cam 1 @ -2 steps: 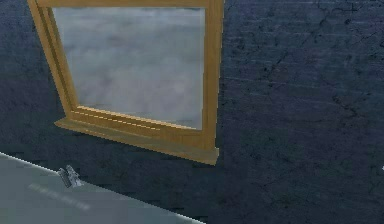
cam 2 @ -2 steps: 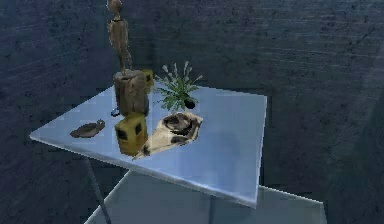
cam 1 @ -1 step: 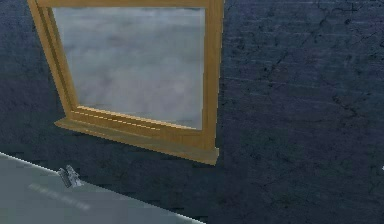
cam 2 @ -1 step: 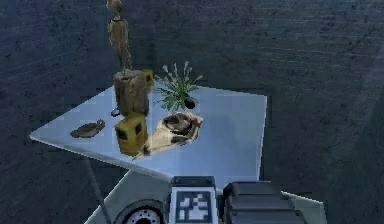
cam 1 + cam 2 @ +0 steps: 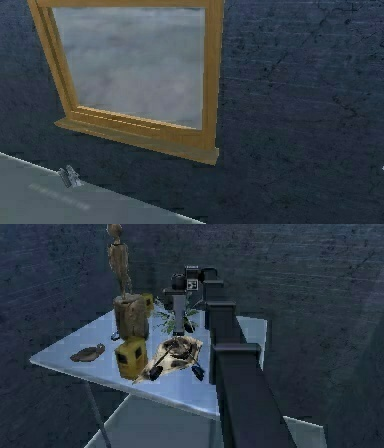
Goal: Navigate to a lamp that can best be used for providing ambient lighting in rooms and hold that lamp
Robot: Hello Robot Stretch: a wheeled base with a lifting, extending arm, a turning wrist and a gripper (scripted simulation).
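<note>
A pale table [image 5: 70,362] stands against a dark rough wall in the arm side view. On its far left corner rises a tall wooden figure [image 5: 119,264] on a chunky wooden base [image 5: 130,316]. The dark arm [image 5: 238,374] reaches up from the bottom edge over the table, ending in white marked squares [image 5: 192,274]. Just left of them the gripper [image 5: 179,306] hangs above the tabletop, with small things on the table behind it, so I cannot tell whether it holds anything. No shape here reads clearly as a lamp.
A yellow box-like thing [image 5: 130,357], a flat brown thing [image 5: 87,352], a dark spiky plant [image 5: 166,322] and a light sheet with dark bits [image 5: 180,352] lie on the table. The forward view has a wooden-framed window [image 5: 135,70] in the dark wall and a pale surface [image 5: 40,195] carrying a small grey object [image 5: 70,178].
</note>
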